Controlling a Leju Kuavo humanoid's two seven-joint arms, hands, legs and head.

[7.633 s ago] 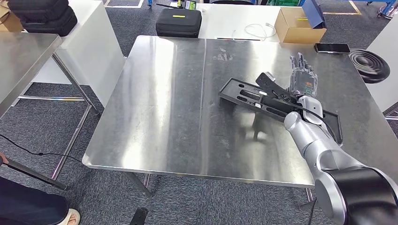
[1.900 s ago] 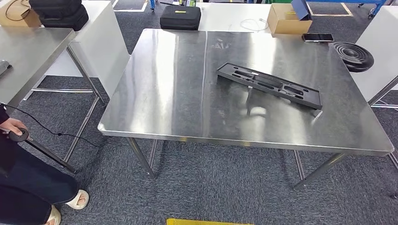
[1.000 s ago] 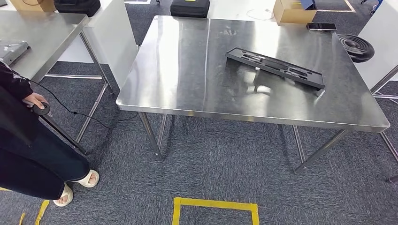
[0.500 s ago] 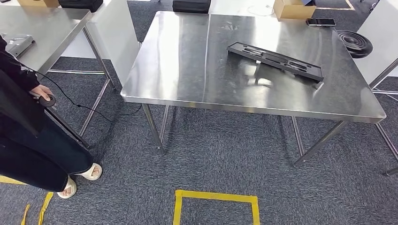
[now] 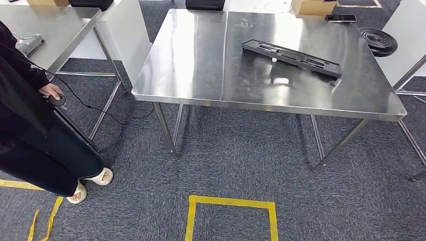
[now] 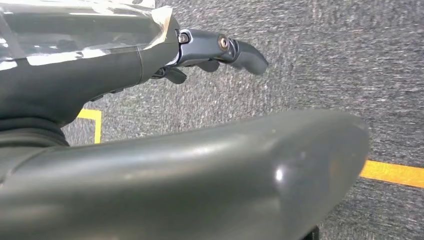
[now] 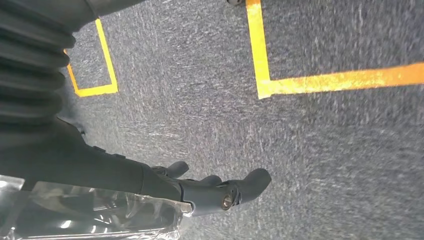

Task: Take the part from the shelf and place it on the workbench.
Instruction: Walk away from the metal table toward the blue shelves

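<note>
The part is a long black plastic piece with cut-outs. It lies flat on the right half of the steel workbench, in the head view. Nothing touches it. My left hand hangs over the grey carpet in the left wrist view, fingers loosely stretched out and holding nothing. My right hand hangs the same way in the right wrist view, with nothing in it. Both hands are far from the workbench.
A person stands at the left, holding a small round black device on a cable. Behind them is a second steel table. A black ribbed disc, a phone and a cardboard box lie beyond. Yellow tape marks the carpet.
My right hand, first on the part, has left it lying on the workbench. The camera has since backed away: the table sits higher and smaller, and the person has come into view.
</note>
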